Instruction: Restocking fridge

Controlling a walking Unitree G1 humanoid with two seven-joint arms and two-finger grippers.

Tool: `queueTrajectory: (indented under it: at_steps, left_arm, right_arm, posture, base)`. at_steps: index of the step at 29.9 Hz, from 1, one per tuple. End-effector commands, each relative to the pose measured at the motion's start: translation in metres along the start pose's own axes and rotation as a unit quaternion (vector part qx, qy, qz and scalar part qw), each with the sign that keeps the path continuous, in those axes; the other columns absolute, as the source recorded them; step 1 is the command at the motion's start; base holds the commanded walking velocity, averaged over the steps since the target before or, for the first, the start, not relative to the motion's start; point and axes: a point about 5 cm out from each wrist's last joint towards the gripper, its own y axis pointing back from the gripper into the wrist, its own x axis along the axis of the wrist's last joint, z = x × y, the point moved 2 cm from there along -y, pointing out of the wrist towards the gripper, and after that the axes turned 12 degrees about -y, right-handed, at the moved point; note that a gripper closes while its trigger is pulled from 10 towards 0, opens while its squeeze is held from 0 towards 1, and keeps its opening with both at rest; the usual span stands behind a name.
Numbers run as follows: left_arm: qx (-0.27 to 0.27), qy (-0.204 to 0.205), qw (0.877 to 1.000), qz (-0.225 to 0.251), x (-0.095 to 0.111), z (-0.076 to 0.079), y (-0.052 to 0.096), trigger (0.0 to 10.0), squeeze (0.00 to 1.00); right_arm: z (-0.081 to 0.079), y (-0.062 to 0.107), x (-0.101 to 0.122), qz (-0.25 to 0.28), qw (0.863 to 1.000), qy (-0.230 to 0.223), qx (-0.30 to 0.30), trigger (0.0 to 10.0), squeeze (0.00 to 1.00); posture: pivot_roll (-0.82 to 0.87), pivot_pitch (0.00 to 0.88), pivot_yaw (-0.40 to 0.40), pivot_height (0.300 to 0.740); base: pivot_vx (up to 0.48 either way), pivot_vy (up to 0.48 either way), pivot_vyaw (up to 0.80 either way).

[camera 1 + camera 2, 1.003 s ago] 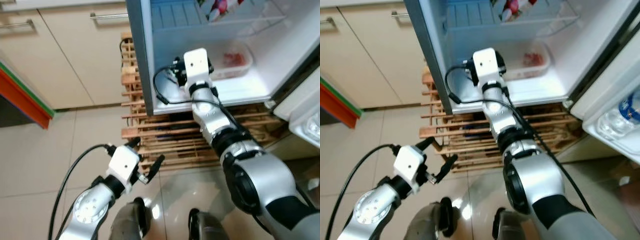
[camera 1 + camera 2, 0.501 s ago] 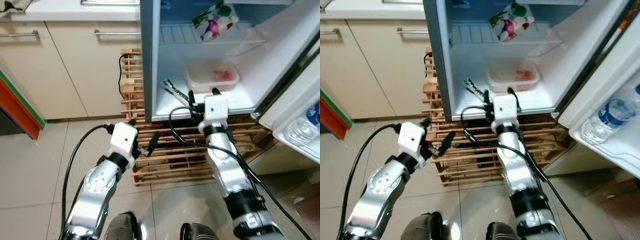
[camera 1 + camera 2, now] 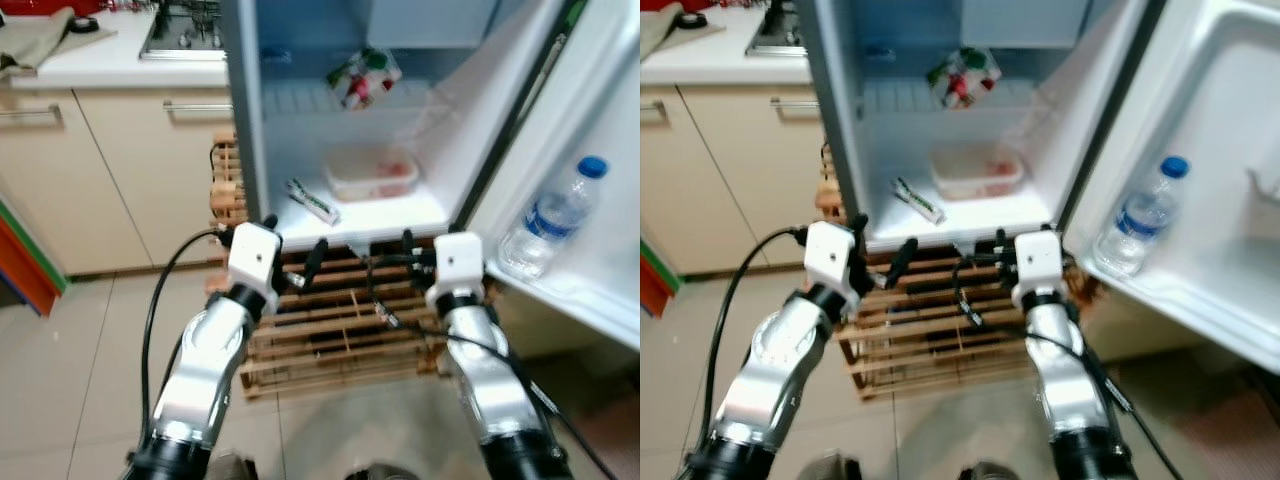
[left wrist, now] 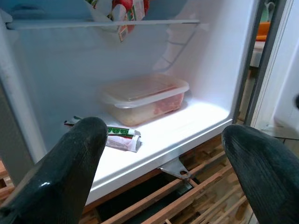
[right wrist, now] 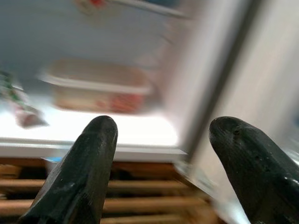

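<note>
The right gripper point(image 3: 985, 247) has pulled back out of the fridge point(image 3: 430, 100), fingers spread and empty, leaving the packet point(image 3: 312, 201) on the bottom shelf point(image 3: 390, 212) beside the food tub point(image 3: 371, 175). The left gripper point(image 3: 297, 262) hovers open, empty. That item looks stocked.

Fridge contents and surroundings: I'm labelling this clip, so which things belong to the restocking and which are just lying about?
Belongs to the job:
fridge
small packet
lidded plastic container
colourful carton
water bottle
left gripper, open
right gripper, open

Just lying about:
wooden rack
kitchen cabinets
stovetop
cloth
</note>
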Motion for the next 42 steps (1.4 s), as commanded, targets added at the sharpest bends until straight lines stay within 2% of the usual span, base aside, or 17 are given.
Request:
queueTrajectory:
  at_steps: [1,9,13,14,16,17,23,30,33,35,42]
  left_arm:
    - [0.020,-0.008,1.000,-0.012,-0.005,-0.009,0.002,10.0,0.00]
    - [0.034,-0.005,0.999,-0.028,-0.011,-0.011,-0.002,10.0,0.00]
    - [0.045,-0.005,0.998,-0.037,-0.015,-0.015,-0.001,10.0,0.00]
    - [0.054,0.003,0.998,-0.044,-0.019,-0.019,0.001,10.0,0.00]
    - [0.067,0.013,0.996,-0.053,-0.023,-0.023,0.004,10.0,0.00]
    - [0.094,0.040,0.992,-0.076,-0.033,-0.031,0.012,10.0,0.00]
    - [0.124,0.059,0.985,-0.107,-0.047,-0.039,0.022,10.0,0.00]
    - [0.109,0.043,0.989,-0.093,-0.044,-0.036,0.020,10.0,0.00]
    - [0.097,0.024,0.991,-0.090,-0.042,-0.033,0.017,10.0,0.00]
    - [0.095,0.029,0.991,-0.087,-0.042,-0.033,0.016,10.0,0.00]
    - [0.092,0.024,0.992,-0.088,-0.043,-0.032,0.011,10.0,0.00]
  right_arm:
    - [-0.009,0.000,0.001,-0.005,1.000,-0.011,0.013,10.0,0.00]
    - [-0.004,0.000,-0.008,-0.025,0.999,-0.029,0.005,10.0,0.00]
    - [0.005,0.008,-0.016,-0.030,0.996,-0.079,-0.004,10.0,0.00]
    - [0.010,0.012,-0.021,-0.034,0.995,-0.098,-0.010,10.0,0.00]
    - [0.014,0.017,-0.026,-0.039,0.993,-0.106,-0.015,10.0,0.00]
    - [0.022,0.026,-0.033,-0.045,0.993,-0.108,-0.029,10.0,0.00]
    - [0.032,0.033,-0.035,-0.040,0.992,-0.113,-0.051,10.0,0.00]
    - [0.029,0.033,-0.036,-0.041,0.993,-0.108,-0.035,10.0,0.00]
    - [0.018,0.031,-0.032,-0.033,0.995,-0.097,-0.003,10.0,0.00]
    - [0.013,0.032,-0.033,-0.033,0.995,-0.089,0.013,10.0,0.00]
    - [0.016,0.041,-0.039,-0.044,0.996,-0.078,0.015,10.0,0.00]
  posture:
    - [0.02,0.000,-0.043,0.740]
    - [0.01,0.000,-0.041,0.740]
    - [0.01,0.000,-0.036,0.740]
    - [0.01,0.000,-0.033,0.740]
    - [0.01,0.000,-0.030,0.740]
    - [0.01,0.000,-0.029,0.740]
    - [0.00,0.000,-0.024,0.740]
    - [-0.01,0.000,-0.019,0.740]
    - [-0.01,0.000,-0.018,0.740]
    - [-0.01,0.000,-0.018,0.740]
    - [-0.04,0.000,-0.009,0.740]
  base:
    - [0.000,0.000,0.00]
    - [0.000,0.000,0.00]
    - [-0.332,0.000,0.00]
    - [-0.345,0.000,0.00]
    - [-0.345,0.000,0.00]
    - [-0.345,0.000,0.00]
    - [-0.346,0.000,0.00]
    - [-0.100,0.000,0.00]
    - [0.000,-0.160,0.00]
    - [0.000,-0.472,0.00]
    - [0.000,-0.463,0.00]
